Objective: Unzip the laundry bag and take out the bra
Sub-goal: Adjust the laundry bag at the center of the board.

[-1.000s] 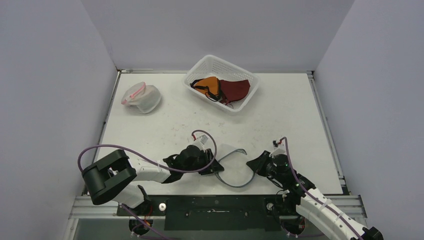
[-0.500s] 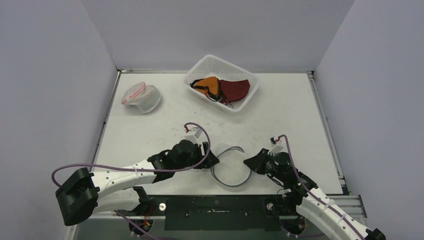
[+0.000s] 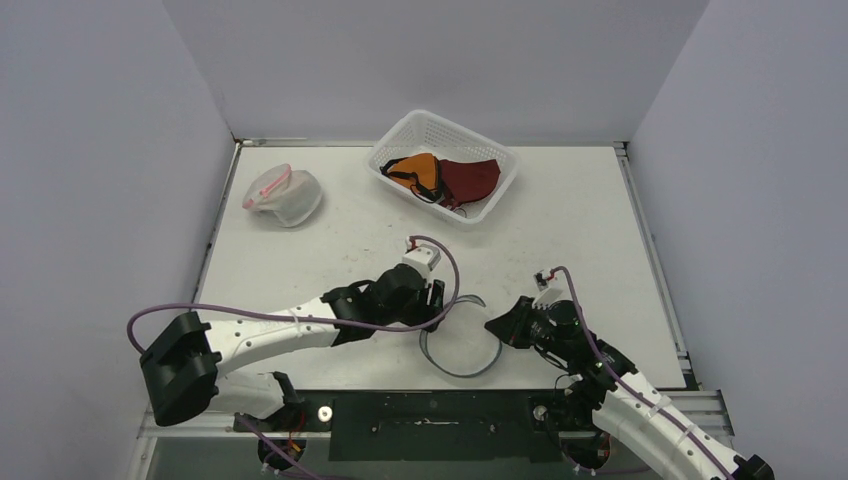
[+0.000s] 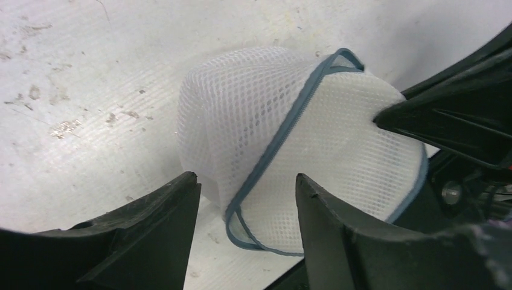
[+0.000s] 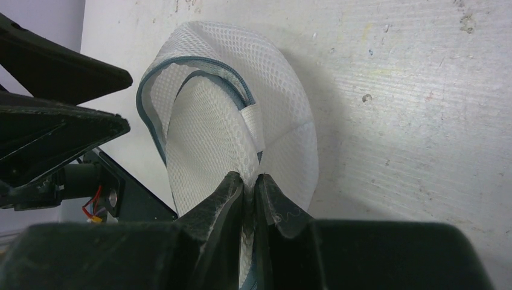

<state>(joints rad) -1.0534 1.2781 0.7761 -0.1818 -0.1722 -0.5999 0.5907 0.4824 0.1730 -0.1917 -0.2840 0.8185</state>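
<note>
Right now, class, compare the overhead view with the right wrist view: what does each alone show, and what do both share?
Only the overhead: the white basket of orange and maroon garments, and a second mesh bag with pink trim. Only the right wrist: the right tool pinched shut on the mesh. Both: the white laundry bag with its grey-blue zipper, on the table.
</note>
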